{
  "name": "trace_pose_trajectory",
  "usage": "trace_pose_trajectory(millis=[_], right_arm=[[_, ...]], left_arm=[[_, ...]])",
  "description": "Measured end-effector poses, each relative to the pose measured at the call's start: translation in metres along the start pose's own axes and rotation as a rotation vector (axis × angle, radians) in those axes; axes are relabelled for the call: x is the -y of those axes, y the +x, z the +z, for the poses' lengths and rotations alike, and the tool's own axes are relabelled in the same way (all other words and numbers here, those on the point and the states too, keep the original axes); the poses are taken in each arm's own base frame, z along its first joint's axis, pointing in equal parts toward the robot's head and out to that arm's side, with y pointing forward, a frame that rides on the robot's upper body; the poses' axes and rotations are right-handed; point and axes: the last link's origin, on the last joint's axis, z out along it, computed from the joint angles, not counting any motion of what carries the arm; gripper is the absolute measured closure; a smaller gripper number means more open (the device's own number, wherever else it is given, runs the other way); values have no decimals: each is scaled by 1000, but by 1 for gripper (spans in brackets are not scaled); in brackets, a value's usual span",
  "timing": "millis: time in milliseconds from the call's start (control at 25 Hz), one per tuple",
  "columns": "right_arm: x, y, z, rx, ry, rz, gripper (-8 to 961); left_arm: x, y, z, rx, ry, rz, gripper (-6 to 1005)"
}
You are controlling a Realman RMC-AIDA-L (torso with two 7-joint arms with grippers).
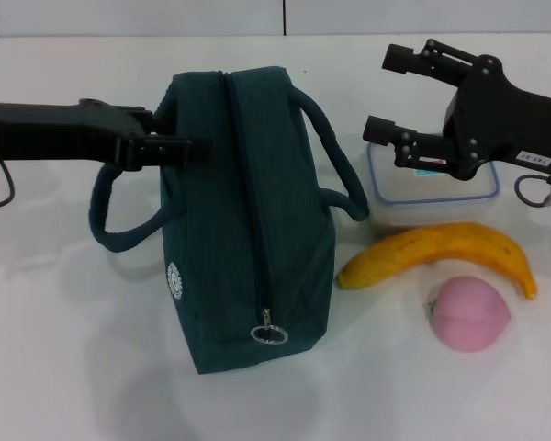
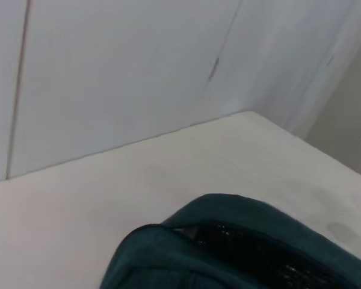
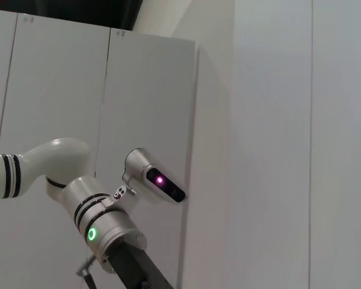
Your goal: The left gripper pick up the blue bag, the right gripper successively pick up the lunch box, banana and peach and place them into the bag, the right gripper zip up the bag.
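left gripper (image 1: 191,147) closing on blue bag (image 1: 248,220) upper side, zip closed | right gripper (image 1: 386,96) spread above lunch box (image 1: 432,188), 3 o'clock of bag | risk: closed zip blocks loading

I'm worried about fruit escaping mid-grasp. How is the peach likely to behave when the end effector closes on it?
The peach looks round and smooth, so it may roll or squirt sideways if pinched off-centre. It lies free on the table, just apart from the banana, with nothing to block it. The right end effector, open above the lunch box, probably should straddle its widest part.
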Motion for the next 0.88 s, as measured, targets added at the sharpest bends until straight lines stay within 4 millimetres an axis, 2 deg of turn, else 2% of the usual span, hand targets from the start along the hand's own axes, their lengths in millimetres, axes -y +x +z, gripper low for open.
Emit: trace_pose_trajectory(millis=[360, 560, 680, 880], right_arm=[[-2, 3, -1, -4, 8, -7, 212], [-4, 7, -3, 3, 36, -1, 217], [-3, 9, -5, 16, 84, -11, 219], [-1, 11, -4, 54, 174, -15, 224]], left_arm=[[15, -4, 3, -41, 66, -21, 445], [16, -7, 6, -34, 63, -7, 684], [17, -7, 7, -38, 62, 14, 884], [17, -4, 7, -53, 54, 86, 959]])
